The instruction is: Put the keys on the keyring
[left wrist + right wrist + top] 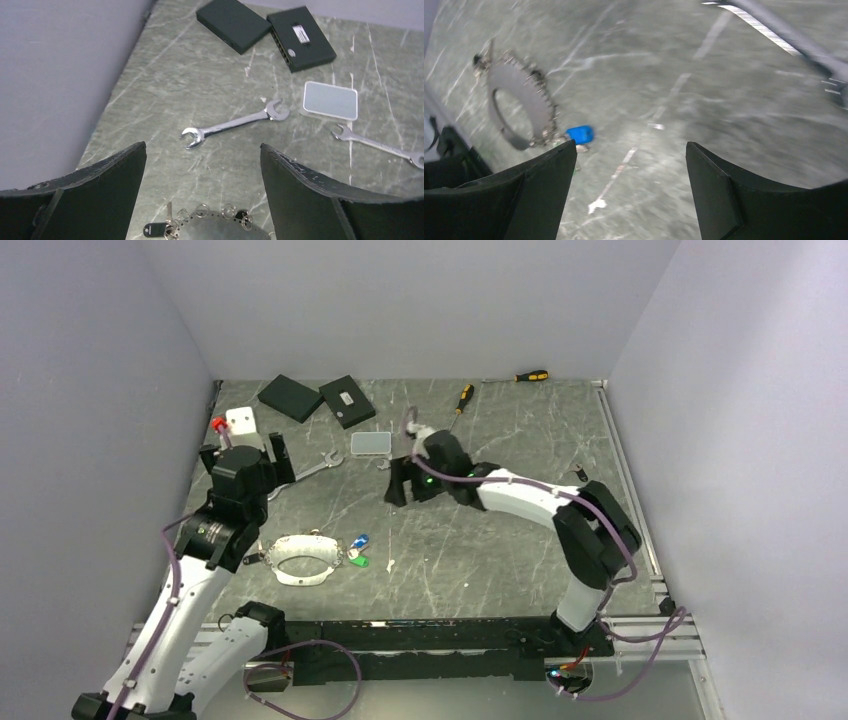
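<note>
keyring flat, long axis L-R | keys at R end | L claw wide | R claw wide

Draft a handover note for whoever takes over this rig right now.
Left claw: open, empty, raised just past the keyring.
Right claw: open, empty, mid-table, facing the keyring.
The keyring lies flat near the left arm; blue key and green key at its right edge, black-tagged key at its left.
Done: cannot tell which keys are threaded.
Left: check each key, thread loose ones.
</note>
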### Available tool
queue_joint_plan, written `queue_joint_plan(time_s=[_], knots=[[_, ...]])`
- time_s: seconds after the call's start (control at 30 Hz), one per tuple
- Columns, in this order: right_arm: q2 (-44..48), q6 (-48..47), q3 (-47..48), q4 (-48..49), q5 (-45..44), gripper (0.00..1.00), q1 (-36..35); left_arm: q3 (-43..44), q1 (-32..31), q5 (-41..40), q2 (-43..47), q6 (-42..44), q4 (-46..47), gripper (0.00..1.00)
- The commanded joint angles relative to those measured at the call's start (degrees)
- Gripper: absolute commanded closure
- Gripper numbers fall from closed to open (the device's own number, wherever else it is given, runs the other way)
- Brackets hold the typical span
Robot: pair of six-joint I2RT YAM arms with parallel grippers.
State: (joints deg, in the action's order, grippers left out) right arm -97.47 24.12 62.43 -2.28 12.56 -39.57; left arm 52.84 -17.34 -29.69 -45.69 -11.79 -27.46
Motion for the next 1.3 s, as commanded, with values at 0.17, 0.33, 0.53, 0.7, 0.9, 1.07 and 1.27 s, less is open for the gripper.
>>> queue_joint_plan(time_s=[0.17, 0.33, 0.53, 0.7, 0.9, 1.07, 1.27], knots=[[-7.04, -17.38, 8.14, 5.23, 15.36, 0.23, -13.74, 0.25, -0.06, -6.86, 5.95, 0.55, 2.09, 0.12], [-11.69, -25.5, 14.68, -0.68, 27.34, 0.3, -15.0, 0.27, -0.06, -5.96, 6.57, 1.64, 1.89, 0.13], [-16.83, -29.48, 20.29, -5.14, 31.96, 0.4, -16.32, 0.04, -0.01, -5.99, 7.47, 2.16, 1.92, 0.13], [-20.02, -32.29, 24.04, -9.18, 33.36, 0.45, -18.4, -0.2, -0.06, -5.18, 7.73, 2.56, 2.19, 0.13], [-22.23, -32.4, 24.57, -8.73, 33.75, 0.48, -19.64, -0.24, -0.06, -4.87, 7.88, 2.83, 2.09, 0.14], [-24.25, -32.98, 25.72, -8.98, 34.37, 0.52, -20.34, -0.28, -0.06, -4.38, 7.74, 2.99, 2.18, 0.14], [-25.45, -33.12, 26.23, -7.64, 32.42, 0.51, -20.31, -0.41, -0.06, -3.76, 7.5, 3.13, 2.33, 0.15]])
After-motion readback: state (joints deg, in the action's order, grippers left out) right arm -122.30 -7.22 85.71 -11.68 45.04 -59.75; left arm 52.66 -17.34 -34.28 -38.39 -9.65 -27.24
